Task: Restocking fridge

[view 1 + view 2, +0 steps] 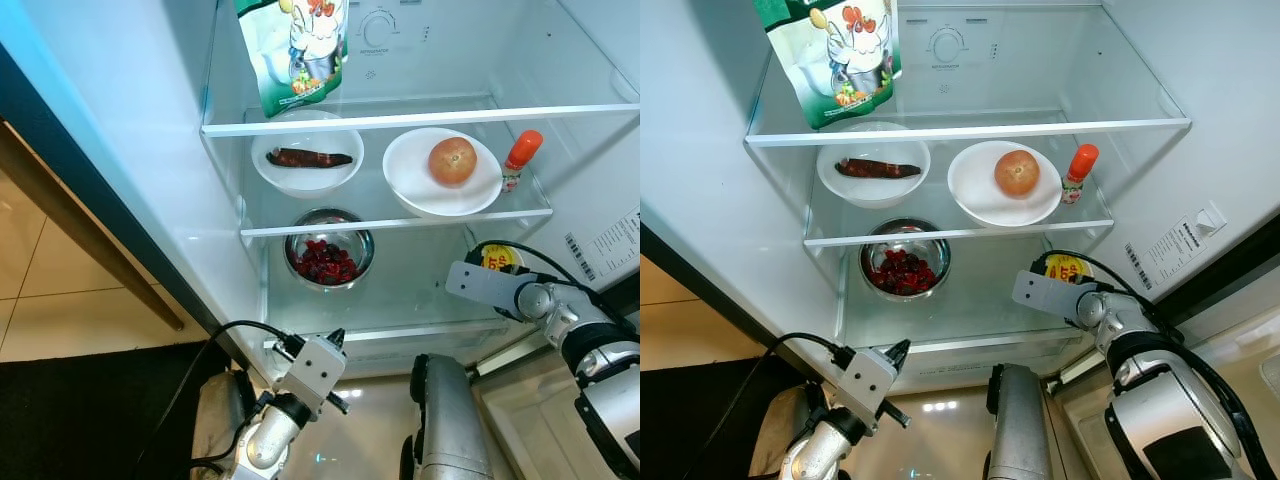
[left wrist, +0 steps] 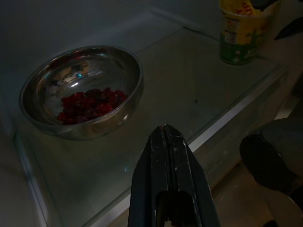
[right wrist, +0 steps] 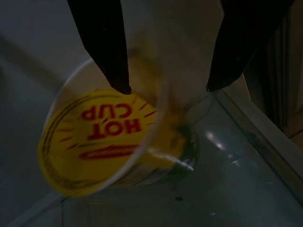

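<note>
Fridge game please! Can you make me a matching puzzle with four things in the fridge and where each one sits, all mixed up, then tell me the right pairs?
Things:
1. onion
2. snack bag
3. red berries
4. yellow-lidded cup

Places:
A. in the steel bowl
B. top shelf
C. on the white plate
D. lower shelf, by the right gripper

Pairs: 1-C, 2-B, 3-A, 4-D
</note>
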You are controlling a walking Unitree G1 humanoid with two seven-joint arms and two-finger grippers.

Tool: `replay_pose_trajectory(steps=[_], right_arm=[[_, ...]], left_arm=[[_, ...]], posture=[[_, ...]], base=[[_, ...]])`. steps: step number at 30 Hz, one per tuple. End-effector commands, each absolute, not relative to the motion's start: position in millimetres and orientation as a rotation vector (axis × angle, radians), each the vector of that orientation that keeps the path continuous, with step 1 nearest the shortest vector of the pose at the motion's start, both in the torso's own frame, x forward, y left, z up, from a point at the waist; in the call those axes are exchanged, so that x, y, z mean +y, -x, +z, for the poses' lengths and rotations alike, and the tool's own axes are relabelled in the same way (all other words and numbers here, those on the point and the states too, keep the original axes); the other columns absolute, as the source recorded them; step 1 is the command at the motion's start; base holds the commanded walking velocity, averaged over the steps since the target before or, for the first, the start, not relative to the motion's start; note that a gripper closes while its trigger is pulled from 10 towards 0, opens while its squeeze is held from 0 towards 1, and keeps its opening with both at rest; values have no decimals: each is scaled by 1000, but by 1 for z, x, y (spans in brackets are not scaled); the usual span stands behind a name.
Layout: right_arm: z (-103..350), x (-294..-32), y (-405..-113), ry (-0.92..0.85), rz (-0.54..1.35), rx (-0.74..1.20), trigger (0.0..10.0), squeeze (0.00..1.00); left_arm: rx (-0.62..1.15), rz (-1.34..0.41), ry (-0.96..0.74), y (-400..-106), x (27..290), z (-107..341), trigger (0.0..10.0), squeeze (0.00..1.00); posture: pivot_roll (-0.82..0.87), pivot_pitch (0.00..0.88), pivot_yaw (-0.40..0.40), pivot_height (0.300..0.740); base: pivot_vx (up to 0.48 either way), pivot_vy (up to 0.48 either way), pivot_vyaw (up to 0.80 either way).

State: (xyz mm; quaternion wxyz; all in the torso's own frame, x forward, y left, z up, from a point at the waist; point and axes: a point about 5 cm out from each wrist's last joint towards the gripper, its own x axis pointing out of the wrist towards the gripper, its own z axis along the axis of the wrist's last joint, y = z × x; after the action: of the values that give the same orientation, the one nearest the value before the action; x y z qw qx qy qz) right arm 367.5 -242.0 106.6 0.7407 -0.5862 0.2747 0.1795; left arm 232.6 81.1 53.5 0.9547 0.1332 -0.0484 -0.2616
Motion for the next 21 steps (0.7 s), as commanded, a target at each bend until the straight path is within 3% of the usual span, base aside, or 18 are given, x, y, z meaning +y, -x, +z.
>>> replay_pose_trajectory(steps=[1, 2, 4, 10, 11, 21], right_arm=[[104, -248, -364, 1267, 395, 627, 10000, 0], [104, -248, -364, 1268, 398, 629, 10000, 0], [103, -248, -363, 1275, 410, 634, 0, 0], [102, -248, -363, 1276, 415, 638, 0, 0], [102, -248, -363, 1274, 415, 632, 10000, 0], [104, -248, -364, 1265, 400, 619, 10000, 0]], left_arm=[[-57, -545, -274, -227, 80, 45, 10000, 0], [-57, -545, -274, -227, 80, 45, 10000, 0], [-57, -545, -273, -227, 80, 44, 10000, 0], [-58, -544, -272, -228, 79, 44, 10000, 0], [-58, -544, -271, -228, 79, 44, 10000, 0], [-58, -544, -270, -227, 78, 44, 10000, 0]], posture=[[-12, 287, -42, 415], [-12, 287, -42, 415], [-15, 287, -44, 415], [-16, 287, -46, 415], [-16, 287, -46, 415], [-18, 289, -49, 415]], base=[[0, 0, 0], [0, 0, 0], [0, 0, 0], [0, 0, 0], [0, 0, 0], [0, 0, 0]])
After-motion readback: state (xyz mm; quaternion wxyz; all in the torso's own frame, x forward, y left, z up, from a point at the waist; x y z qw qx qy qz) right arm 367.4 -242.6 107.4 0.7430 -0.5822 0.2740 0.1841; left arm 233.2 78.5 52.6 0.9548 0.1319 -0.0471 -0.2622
